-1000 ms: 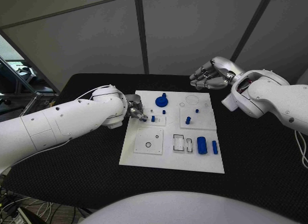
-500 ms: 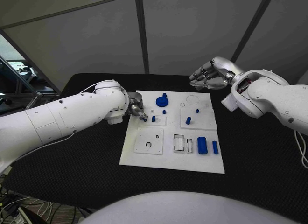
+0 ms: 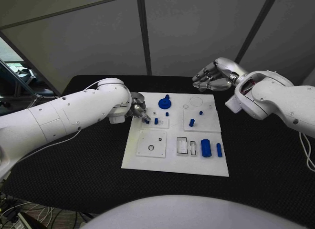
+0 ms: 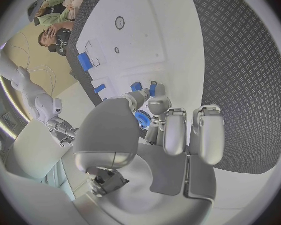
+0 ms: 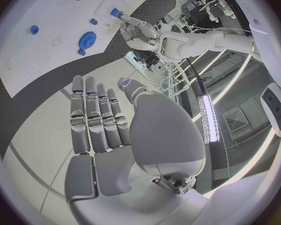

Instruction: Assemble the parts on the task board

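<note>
Seating a small blue peg (image 3: 156, 121) in the oblong white block at the upper left of the flat white task board (image 3: 173, 167), by the look of it. Left silver hand (image 3: 138, 110) pinching that peg between fingertips; right silver hand (image 3: 213, 77) hovering past the board's far edge, fingers straight and together, holding nothing. Next: pressing straight down, then letting go. Elsewhere on the board: blue gear (image 3: 165, 102), blue cylinder (image 3: 205, 148), blue bar (image 3: 219, 150), rectangular slots apparently unfilled. Black bench (image 3: 75, 167) underneath.

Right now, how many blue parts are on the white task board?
8, besides the held peg: gear, small part touching it and small peg, far middle; short piece by the left robot hand; stud and taller peg, far right; cylinder and bar, near right. More may be hidden.
</note>
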You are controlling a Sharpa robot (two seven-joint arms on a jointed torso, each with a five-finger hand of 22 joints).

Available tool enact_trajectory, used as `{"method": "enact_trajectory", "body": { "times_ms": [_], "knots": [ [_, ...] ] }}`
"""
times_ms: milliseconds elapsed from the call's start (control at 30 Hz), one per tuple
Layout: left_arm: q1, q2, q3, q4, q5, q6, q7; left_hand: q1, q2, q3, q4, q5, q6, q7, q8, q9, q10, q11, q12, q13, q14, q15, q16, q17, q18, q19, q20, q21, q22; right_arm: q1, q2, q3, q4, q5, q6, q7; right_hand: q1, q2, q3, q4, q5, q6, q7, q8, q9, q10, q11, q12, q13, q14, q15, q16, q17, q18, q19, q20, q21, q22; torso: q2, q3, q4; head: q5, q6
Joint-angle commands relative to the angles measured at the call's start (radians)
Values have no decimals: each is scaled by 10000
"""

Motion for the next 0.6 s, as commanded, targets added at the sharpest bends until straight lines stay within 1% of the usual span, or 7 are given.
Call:
{"method": "enact_trajectory", "body": {
  "times_ms": [33, 400, 600],
  "knots": [
    [24, 74, -12, -146, 370, 534, -199, 66, 14, 1339, -1316, 37, 3, -40, 39, 23, 120, -12, 41, 13, 692, -68, 27, 1333, -204, 581, -69, 40, 1959, 22, 8, 6, 13, -20, 45, 66, -31, 55, 33, 37, 64, -13, -58, 52, 6, -16, -40, 39, -13, 52, 17, -32, -12, 103, 35, -1, -67, -12, -8, -4, 14, 0, 1],
    [133, 222, -16, -399, 438, 849, -170, 45, -53, 1371, -1386, 106, 45, -49, 41, 49, 158, -20, 71, 37, 693, -73, 29, 1335, -212, 596, -70, 67, 1981, 22, 23, 6, 9, -20, 49, 66, -31, 55, 33, 37, 64, -13, -58, 52, 6, -16, -40, 39, -13, 52, 17, -32, -12, 103, 35, -1, -67, -12, 0, 0, 20, 12, 4],
    [185, 297, -35, -486, 443, 1030, -156, 10, -96, 1402, -1430, 189, 89, -57, 36, 70, 208, -29, 126, 89, 694, -78, 31, 1337, -221, 613, -72, 99, 2007, 22, 32, 6, 5, -20, 60, 66, -31, 55, 33, 37, 64, -13, -58, 52, 6, -16, -40, 39, -13, 52, 17, -32, -12, 103, 35, -1, -67, -12, 1, -5, 13, 16, -10]
  ]
}}
